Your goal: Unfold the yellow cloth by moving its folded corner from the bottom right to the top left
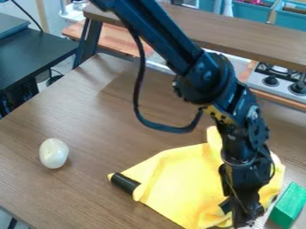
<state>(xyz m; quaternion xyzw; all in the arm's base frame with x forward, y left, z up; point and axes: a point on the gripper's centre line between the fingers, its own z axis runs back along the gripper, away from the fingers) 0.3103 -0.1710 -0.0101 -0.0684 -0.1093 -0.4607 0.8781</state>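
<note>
One gripper [244,216] at one yellow cloth [184,181], one green block [289,205]

Bright, diffuse light — soft shadows across the brown tabletop [90,112].

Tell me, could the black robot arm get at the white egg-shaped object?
Probably yes: between its black hand and the white egg-shaped object lie only a rumpled yellow cloth and a short black cylinder, seemingly low enough to pass over.
</note>
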